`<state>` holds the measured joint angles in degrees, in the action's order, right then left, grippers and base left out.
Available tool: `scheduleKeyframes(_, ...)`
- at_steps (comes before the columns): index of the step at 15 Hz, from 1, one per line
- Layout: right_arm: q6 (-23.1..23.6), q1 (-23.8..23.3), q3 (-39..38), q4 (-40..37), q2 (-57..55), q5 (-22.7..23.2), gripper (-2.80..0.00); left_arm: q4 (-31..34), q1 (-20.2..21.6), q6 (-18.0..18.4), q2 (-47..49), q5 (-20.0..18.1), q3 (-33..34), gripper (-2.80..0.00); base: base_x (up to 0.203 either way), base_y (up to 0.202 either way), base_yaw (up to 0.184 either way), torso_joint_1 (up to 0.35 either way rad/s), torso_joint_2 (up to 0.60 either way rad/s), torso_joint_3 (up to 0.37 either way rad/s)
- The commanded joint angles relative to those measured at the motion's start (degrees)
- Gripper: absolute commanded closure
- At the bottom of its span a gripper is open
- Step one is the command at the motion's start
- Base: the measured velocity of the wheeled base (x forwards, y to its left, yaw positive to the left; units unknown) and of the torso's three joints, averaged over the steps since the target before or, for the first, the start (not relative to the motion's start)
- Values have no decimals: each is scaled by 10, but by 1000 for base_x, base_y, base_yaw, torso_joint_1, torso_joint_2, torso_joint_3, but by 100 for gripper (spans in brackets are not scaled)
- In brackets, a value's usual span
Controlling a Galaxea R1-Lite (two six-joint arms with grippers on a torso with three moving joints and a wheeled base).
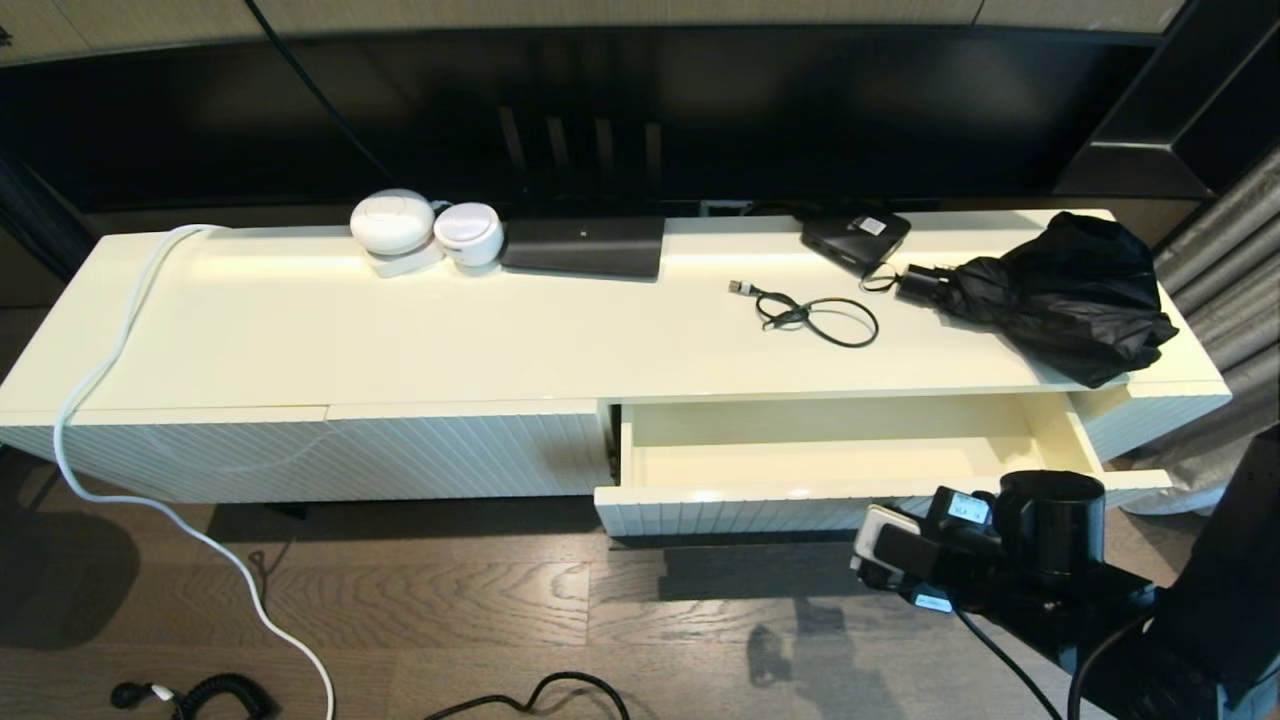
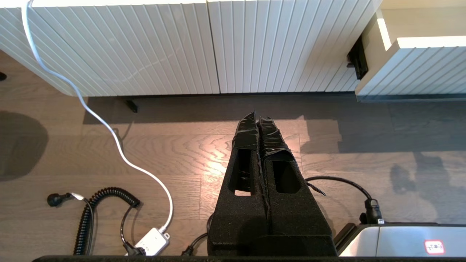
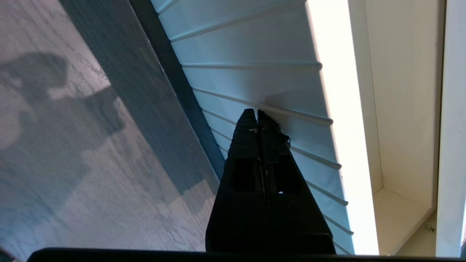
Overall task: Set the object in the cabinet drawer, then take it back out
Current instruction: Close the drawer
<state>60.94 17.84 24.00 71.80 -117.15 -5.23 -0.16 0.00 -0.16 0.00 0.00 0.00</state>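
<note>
The cabinet drawer (image 1: 800, 492) stands pulled out at the right half of the cream cabinet, and its glossy cream inside (image 1: 830, 455) holds nothing. Its ribbed white front (image 3: 255, 72) crosses the middle of the right wrist view; no handle shows. My right gripper (image 3: 257, 112) is shut and empty, with its tips close against that ribbed front, below the drawer's top rim. The right arm (image 1: 1000, 550) hangs low in front of the drawer's right end. On the cabinet top lie a looped black cable (image 1: 815, 315) and a folded black umbrella (image 1: 1060, 295). My left gripper (image 2: 257, 115) is shut and empty above the wooden floor, facing the cabinet's left panel (image 2: 145, 47).
Two white round devices (image 1: 392, 222) (image 1: 468, 233), a flat black box (image 1: 585, 245) and a small black box (image 1: 855, 237) stand along the back of the top. A white cord (image 1: 100, 380) runs off the left end to the floor, where black cables (image 2: 102, 203) lie.
</note>
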Motion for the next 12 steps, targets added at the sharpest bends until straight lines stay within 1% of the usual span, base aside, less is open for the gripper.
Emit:
scheduleKeyframes(1,3,-4,14,3,-10,-1,0,0,0,0,0,0,1,0,0,0,0,0,0,0)
scheduleKeyframes(8,5,-26,72,-2,-36,-1,0,0,0,0,0,0,0,0,0,0,0,0,0,0)
scheduleKeyframes(12,4,-38,104,-28,-43,-1,0,0,0,0,0,0,1,0,0,0,0,0,0,0)
